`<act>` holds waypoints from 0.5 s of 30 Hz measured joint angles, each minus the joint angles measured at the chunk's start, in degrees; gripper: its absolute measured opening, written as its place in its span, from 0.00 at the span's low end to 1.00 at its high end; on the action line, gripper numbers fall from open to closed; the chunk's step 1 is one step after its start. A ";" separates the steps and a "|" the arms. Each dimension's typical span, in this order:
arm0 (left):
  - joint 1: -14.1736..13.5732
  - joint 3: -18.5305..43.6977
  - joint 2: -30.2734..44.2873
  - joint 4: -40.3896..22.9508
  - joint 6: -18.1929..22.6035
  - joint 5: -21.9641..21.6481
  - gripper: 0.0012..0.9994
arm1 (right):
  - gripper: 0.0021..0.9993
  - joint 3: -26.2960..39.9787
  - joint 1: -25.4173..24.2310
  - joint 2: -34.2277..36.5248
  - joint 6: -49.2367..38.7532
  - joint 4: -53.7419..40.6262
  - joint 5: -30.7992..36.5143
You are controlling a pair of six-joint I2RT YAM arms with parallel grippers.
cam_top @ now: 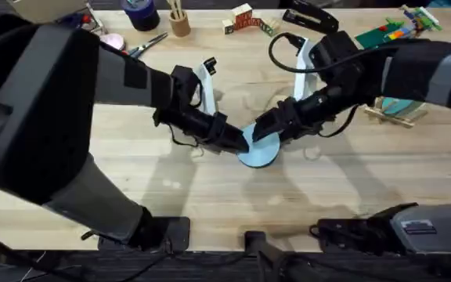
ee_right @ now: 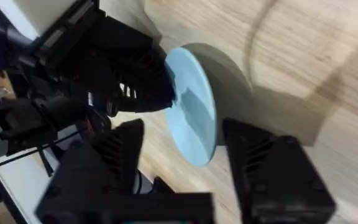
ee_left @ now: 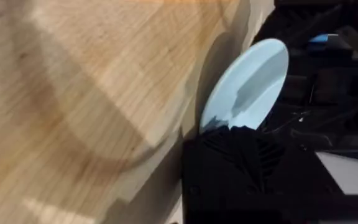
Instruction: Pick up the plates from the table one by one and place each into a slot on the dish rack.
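A pale sky-blue plate (cam_top: pixel 261 155) is held roughly level above the middle of the table (cam_top: pixel 210 196). My left gripper (cam_top: pixel 239 141) is shut on the plate's rim from the left; in the left wrist view the plate (ee_left: pixel 247 87) rises from its black finger (ee_left: pixel 241 155). From the right, my right gripper (cam_top: pixel 268 131) stands open, its fingers (ee_right: pixel 114 155) straddling the opposite edge of the plate (ee_right: pixel 191 109) and closing. The dish rack (cam_top: pixel 398 117) sits at the right with a teal plate (cam_top: pixel 402 106) in it.
Along the far edge lie scissors (cam_top: pixel 151 43), a pink dish (cam_top: pixel 114 41), a cup of sticks (cam_top: pixel 180 23), toy blocks (cam_top: pixel 245 19), a black stapler (cam_top: pixel 308 16) and a green baseplate (cam_top: pixel 394 33). Two white camera mounts are fixed to my arms.
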 joint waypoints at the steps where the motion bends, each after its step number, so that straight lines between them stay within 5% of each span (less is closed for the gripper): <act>1: 0.00 0.00 0.00 0.00 0.00 0.00 0.04 | 0.64 0.00 0.03 0.00 0.05 -0.01 -0.02; 10: 0.14 0.00 0.00 -0.27 -0.02 0.16 0.04 | 0.09 -0.15 0.63 0.00 0.23 -0.27 1.64; 15: 0.22 0.00 0.00 -0.46 -0.02 0.28 0.04 | 0.03 -0.15 0.61 -0.07 0.26 -0.37 0.96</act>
